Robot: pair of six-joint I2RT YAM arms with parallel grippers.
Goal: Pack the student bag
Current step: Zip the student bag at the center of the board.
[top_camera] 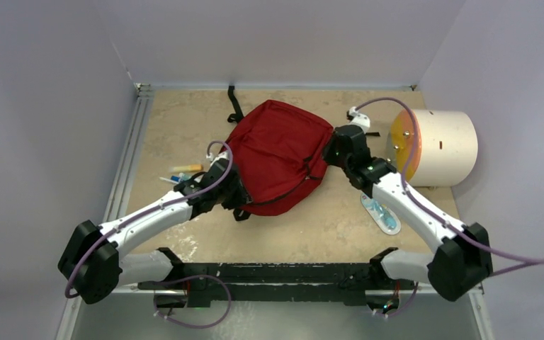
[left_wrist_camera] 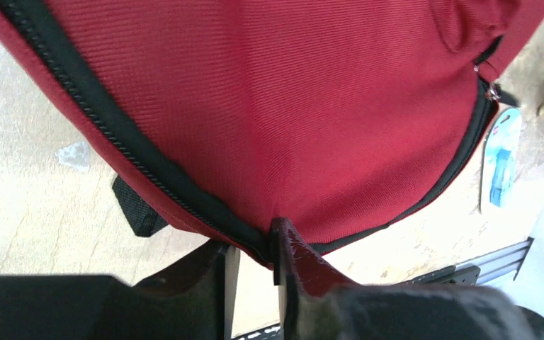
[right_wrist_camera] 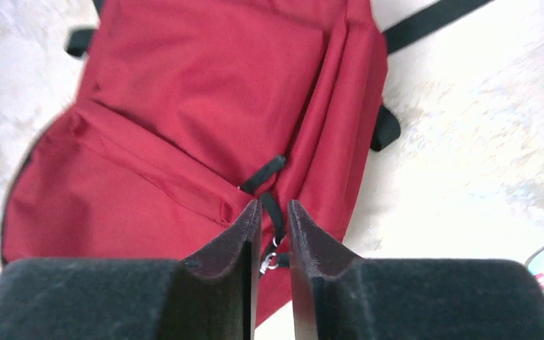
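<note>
1. The student bag point(top_camera: 278, 152) (dark red, black straps) lies mid-counter point(top_camera: 177, 120), between both arms.
2. Left gripper point(left_wrist_camera: 255, 237): jaws a little apart, with the bag's near zipper edge between their tips.
3. Right gripper point(right_wrist_camera: 273, 207): jaws narrowly apart at the bag's right side, a black zipper pull point(right_wrist_camera: 275, 225) beyond the empty gap.

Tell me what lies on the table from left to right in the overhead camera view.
small stationery pieces → student bag → clear packet with blue contents → cream cylinder
</note>
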